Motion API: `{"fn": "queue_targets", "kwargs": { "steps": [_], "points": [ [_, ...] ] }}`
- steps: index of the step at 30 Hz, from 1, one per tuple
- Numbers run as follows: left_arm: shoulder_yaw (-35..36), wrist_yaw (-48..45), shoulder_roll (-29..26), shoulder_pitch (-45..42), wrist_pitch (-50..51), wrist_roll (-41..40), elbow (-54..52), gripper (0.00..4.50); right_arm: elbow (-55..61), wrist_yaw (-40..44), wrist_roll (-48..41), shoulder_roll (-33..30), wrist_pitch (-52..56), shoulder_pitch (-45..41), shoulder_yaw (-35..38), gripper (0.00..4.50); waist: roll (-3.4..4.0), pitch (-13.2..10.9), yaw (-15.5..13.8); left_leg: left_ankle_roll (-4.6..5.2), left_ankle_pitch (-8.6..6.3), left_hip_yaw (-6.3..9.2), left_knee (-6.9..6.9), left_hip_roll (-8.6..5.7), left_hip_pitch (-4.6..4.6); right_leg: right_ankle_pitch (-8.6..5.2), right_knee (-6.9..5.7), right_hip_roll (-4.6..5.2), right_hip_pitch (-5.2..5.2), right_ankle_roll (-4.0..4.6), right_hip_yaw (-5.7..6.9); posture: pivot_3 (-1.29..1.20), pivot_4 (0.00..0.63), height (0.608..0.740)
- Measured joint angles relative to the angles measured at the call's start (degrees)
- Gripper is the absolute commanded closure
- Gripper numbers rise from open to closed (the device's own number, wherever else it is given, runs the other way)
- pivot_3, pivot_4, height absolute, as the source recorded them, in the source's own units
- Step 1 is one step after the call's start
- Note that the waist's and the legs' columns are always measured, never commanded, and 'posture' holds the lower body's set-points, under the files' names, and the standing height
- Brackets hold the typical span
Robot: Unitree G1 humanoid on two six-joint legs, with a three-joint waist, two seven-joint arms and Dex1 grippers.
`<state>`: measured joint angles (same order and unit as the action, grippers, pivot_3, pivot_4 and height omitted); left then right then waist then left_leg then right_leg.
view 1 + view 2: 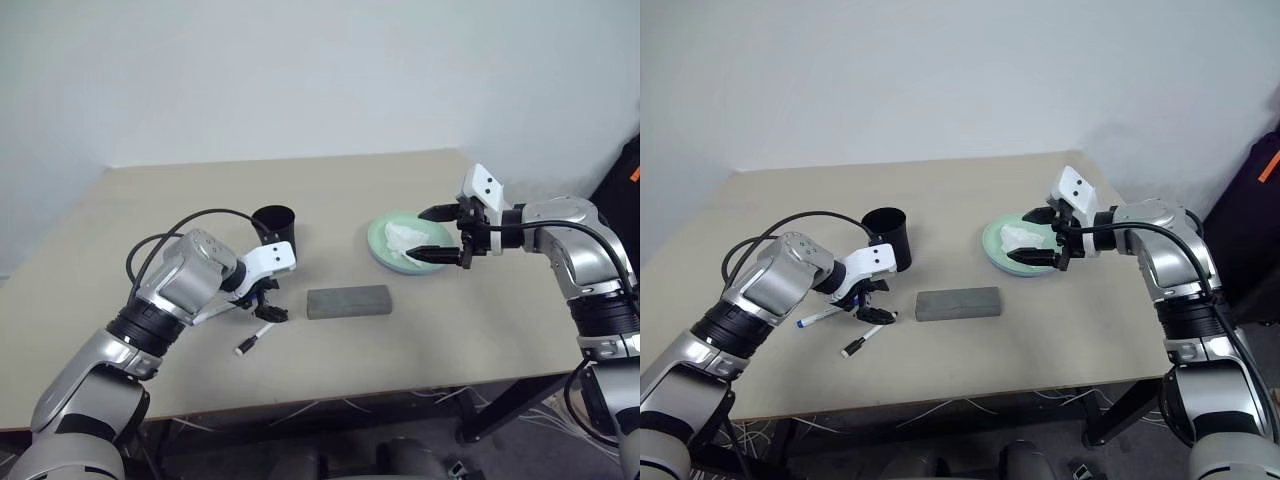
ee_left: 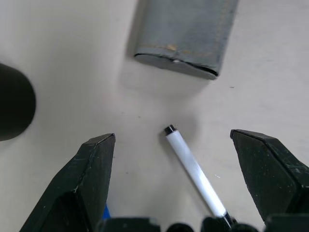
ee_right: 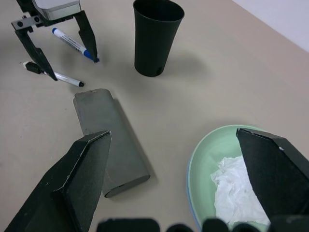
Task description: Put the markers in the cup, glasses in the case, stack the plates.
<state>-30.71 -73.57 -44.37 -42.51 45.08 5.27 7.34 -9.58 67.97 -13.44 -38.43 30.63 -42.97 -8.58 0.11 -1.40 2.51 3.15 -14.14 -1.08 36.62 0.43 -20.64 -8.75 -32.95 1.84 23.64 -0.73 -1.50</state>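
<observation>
Left gripper [image 1: 872, 303] low over the counter [image 1: 1040, 330], pointing steeply down, fingers [image 2: 84, 179] spread wide and holding nothing. Under it, two markers flat on the counter: blue-capped marker [image 3: 72, 43] on the outer side, black-capped marker [image 2: 193, 171] lying between the open fingers in the left wrist view, not yet touched. Black-capped marker's long axis set slantwise, one end aimed toward the near end of the case [image 1: 958, 303], the other back under the wrist. Blue-capped marker roughly parallel and just beside it. Just behind, the cup [image 1: 888, 238], upright, mouth open, near the markers but apart from them.

Toward the middle, the gray case, shut, long axis running left to right across the counter, well apart from the plates.

Further right, a pale green plate [image 1: 996, 250] with a crumpled white tissue [image 1: 1020, 238] lying in it and a thin blue rim showing beneath in the right wrist view, so likely stacked already. Right gripper [image 1: 1041, 238] hovering over that plate, fingers [image 3: 79, 169] wide and empty. Glasses: cannot tell where.

Likely trouble: fingers closing across a slanted marker and rolling it away, or catching only its tip so it swings on the lift; pinching both markers at once; a tilted marker striking the cup's rim and tipping the light cup.
</observation>
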Motion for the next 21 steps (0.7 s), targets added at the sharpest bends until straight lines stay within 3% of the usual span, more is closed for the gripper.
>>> {"fn": "queue_targets", "kwargs": {
  "steps": [9, 21],
  "points": [
    [-6.6, -2.8, -0.2, -1.3, 4.7, 2.7, 1.6, 0.45, 0.4, -0.5, 0.0, 0.0, 0.4, 0.5, 0.0, 0.0, 0.0, 0.0, 0.0, 0.01, 0.0, 0.03, 0.0, 0.01, 0.0, 0.0, -0.01, -0.03, 0.01, 0.0, 0.0, 0.0, 0.0, 0.731],
    [-8.7, -3.0, 2.3, -3.4, 5.8, 4.0, 5.7, 0.45, 1.5, -0.5, -0.1, 0.1, 0.8, 0.8, 0.0, 0.0, -0.01, 0.0, 0.0, 0.01, 0.0, 0.05, 0.02, 0.0, -0.01, -0.01, -0.01, -0.02, 0.0, -0.01, -0.03, 0.0, 0.0, 0.731]
  ]
}}
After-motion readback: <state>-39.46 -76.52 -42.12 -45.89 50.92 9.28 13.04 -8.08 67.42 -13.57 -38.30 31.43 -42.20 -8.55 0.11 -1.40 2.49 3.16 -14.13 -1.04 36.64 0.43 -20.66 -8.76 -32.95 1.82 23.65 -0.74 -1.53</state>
